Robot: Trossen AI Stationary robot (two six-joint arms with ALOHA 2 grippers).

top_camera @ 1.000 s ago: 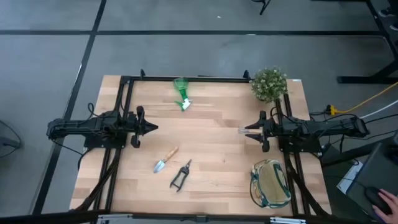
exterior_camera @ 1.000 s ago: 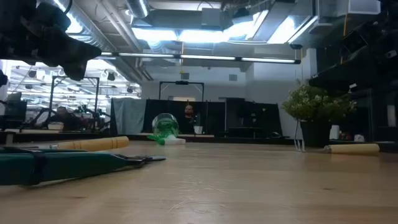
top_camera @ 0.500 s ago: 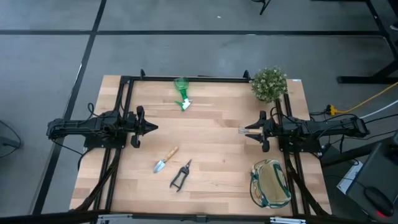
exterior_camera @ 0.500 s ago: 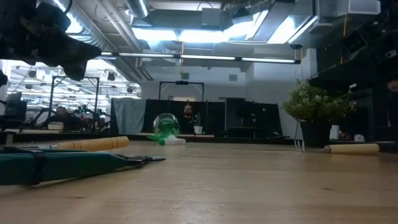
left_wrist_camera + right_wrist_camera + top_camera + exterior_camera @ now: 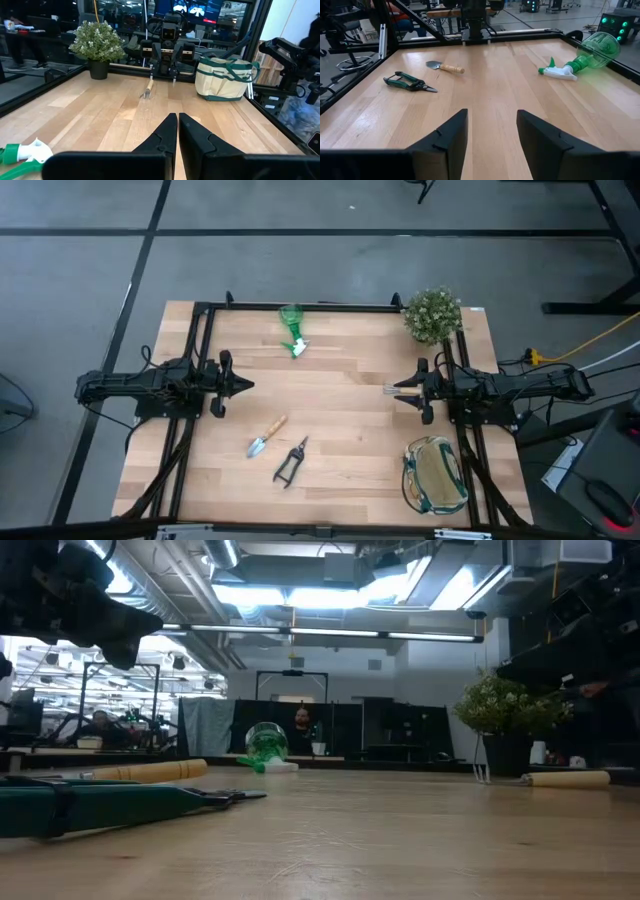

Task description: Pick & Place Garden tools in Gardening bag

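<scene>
Nearby, potted plant (image 5: 433, 315) flanks right hand (image 5: 390, 391), spread apart; left hand (image 5: 248, 386) pressed together

Left hand (image 5: 247, 385) fingers pressed together; right hand (image 5: 390, 391) fingers spread, empty; both arms level, facing.

Wooden table (image 5: 340, 380): spray bottle (image 5: 292, 328) 12 o'clock; potted plant (image 5: 432, 314) 1; bag (image 5: 434, 474) 5; trowel (image 5: 266, 436), shears (image 5: 290, 461) 7.
</scene>
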